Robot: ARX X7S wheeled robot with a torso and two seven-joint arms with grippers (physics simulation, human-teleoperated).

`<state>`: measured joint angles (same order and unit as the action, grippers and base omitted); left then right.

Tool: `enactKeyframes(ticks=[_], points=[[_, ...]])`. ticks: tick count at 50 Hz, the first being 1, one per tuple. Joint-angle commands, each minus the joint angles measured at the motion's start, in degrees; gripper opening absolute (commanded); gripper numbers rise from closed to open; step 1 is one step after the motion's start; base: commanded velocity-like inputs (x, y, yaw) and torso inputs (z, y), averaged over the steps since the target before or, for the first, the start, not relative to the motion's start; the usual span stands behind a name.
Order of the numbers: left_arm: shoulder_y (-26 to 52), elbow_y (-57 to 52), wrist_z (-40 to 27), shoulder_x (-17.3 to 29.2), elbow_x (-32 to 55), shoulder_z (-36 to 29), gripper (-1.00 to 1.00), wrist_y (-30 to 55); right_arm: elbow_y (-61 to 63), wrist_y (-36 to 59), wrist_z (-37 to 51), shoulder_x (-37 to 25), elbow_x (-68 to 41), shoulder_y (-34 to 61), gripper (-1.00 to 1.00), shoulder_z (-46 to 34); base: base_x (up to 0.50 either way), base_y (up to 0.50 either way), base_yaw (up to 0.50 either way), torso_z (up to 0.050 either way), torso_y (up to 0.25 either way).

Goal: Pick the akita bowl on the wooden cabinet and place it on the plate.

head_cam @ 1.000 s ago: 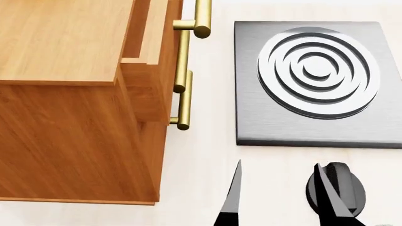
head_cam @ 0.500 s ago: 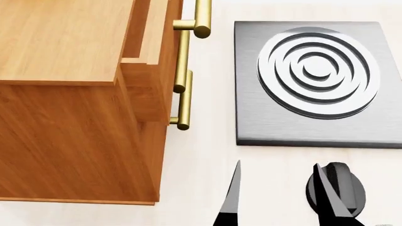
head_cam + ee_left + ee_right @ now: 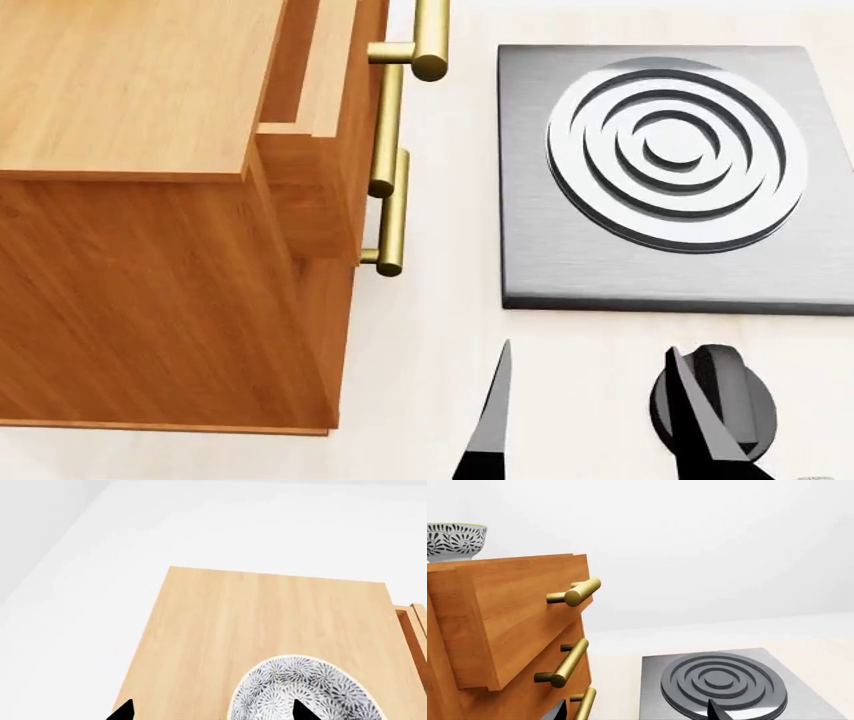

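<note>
One akita bowl (image 3: 303,692) on wooden cabinet (image 3: 267,630): likely rigid, slippery, breakable; best pinched at rim. Left gripper (image 3: 210,712) jaws open, empty; right gripper (image 3: 601,420) likewise.

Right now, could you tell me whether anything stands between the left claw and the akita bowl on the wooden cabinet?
Nothing visible does. In the left wrist view the left claw is open just above the akita bowl, which sits on the bare top of the wooden cabinet. One fingertip shows over the bowl's inside, the other over the wood beside it.
</note>
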<state>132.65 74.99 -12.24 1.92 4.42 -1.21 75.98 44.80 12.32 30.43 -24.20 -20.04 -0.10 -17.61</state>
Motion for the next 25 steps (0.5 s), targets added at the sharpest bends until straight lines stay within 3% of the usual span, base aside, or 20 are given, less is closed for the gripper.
enactKeyframes(ticks=[1,7,25], points=[[-0.4,0.0,0.0,0.1,-4.2,5.7,1.00,0.3,-0.1,-0.1,0.2,-0.1,-0.1,0.0,1.00,-0.1,0.00,0.00,0.00,0.000,0.000],[-1.3,0.0,0.0,0.2,-4.4,4.9,1.00,-0.1,-0.1,0.0,0.3,-0.1,0.0,0.2,1.00,-0.3,0.00,0.00,0.00,0.000,0.000],[-3.4,0.0,-6.1,1.1,-3.9,13.2,1.00,5.0,-0.1,-0.1,0.5,-0.4,-0.1,0.3,1.00,-0.4,0.00,0.00,0.00,0.000,0.000]])
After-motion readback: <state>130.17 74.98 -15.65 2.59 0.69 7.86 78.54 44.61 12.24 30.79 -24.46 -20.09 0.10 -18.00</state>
